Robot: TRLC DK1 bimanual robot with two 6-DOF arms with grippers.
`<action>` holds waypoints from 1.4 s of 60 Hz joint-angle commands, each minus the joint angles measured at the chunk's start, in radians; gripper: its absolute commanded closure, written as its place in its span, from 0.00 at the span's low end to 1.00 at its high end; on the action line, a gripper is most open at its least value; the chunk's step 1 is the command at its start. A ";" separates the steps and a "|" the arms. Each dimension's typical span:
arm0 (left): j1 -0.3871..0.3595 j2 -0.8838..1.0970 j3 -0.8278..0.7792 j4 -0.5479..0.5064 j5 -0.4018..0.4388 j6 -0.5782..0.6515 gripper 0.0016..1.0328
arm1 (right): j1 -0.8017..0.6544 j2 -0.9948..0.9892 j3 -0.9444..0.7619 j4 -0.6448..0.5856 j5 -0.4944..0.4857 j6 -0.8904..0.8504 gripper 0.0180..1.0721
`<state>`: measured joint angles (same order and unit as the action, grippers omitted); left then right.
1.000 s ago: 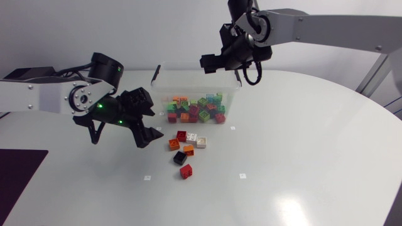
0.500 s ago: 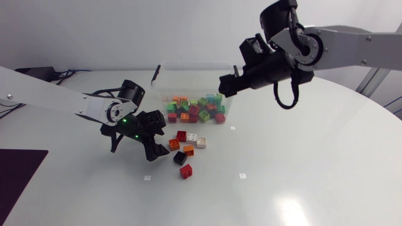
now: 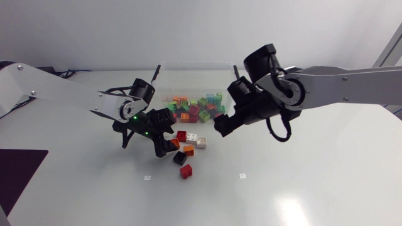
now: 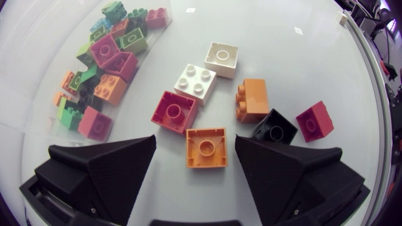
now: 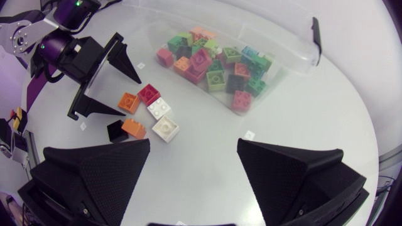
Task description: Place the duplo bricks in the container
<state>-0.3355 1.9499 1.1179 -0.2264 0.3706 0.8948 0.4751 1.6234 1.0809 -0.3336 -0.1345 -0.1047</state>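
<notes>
1. Hovering spread, the left jaws flanked the orange duplo brick (image 4: 206,148) on the worktop (image 3: 301,176) beside the container (image 5: 286,63); closing might have shoved the neighbouring red brick (image 4: 174,112).
2. Spread and empty, the right jaws risked colliding nearby.

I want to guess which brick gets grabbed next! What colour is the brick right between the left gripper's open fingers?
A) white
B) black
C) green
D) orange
D: in the left wrist view an upside-down orange brick lies between the open fingers of the left gripper, and neither finger touches it.
</notes>
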 commanded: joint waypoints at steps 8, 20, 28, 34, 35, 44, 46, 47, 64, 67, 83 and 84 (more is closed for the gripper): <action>-0.005 0.024 0.008 0.001 0.025 0.023 0.47 | 0.080 0.147 0.067 -0.053 0.027 0.043 0.05; -0.013 0.018 -0.009 -0.001 0.028 0.023 0.76 | 0.097 0.247 0.125 -0.044 0.033 -0.150 0.05; -0.020 0.006 -0.033 -0.002 0.027 0.029 0.77 | 0.083 0.296 0.166 -0.050 0.003 -0.283 0.05; -0.019 -0.014 -0.052 -0.008 0.027 0.036 0.77 | 0.065 0.323 0.194 -0.053 -0.043 -0.354 0.05; -0.019 -0.022 -0.056 -0.011 0.027 0.039 0.77 | 0.063 0.328 0.197 -0.054 -0.056 -0.365 0.05; 0.000 -0.075 -0.096 -0.051 0.024 0.058 0.78 | 0.046 0.371 0.215 -0.062 -0.119 -0.455 0.05; 0.007 -0.091 -0.107 -0.059 0.024 0.064 0.78 | 0.040 0.382 0.220 -0.064 -0.129 -0.472 0.05; 0.010 -0.101 -0.113 -0.067 0.024 0.070 0.78 | 0.037 0.389 0.223 -0.064 -0.136 -0.480 0.05; 0.056 -0.286 -0.161 -0.152 0.019 0.076 0.78 | 0.005 0.440 0.240 -0.048 -0.220 -0.558 0.09; 0.058 -0.322 -0.162 -0.175 0.019 0.075 0.78 | 0.003 0.440 0.241 -0.050 -0.220 -0.566 0.10; 0.035 -0.437 -0.152 -0.257 0.011 0.061 0.77 | 0.010 0.467 0.294 -0.131 -0.206 -0.625 0.17; 0.035 -0.440 -0.150 -0.261 0.011 0.061 0.77 | 0.011 0.471 0.298 -0.139 -0.203 -0.629 0.19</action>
<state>-0.2874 1.5394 0.9806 -0.4625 0.3840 0.9432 0.4824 2.0563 1.3445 -0.4351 -0.3428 -0.6899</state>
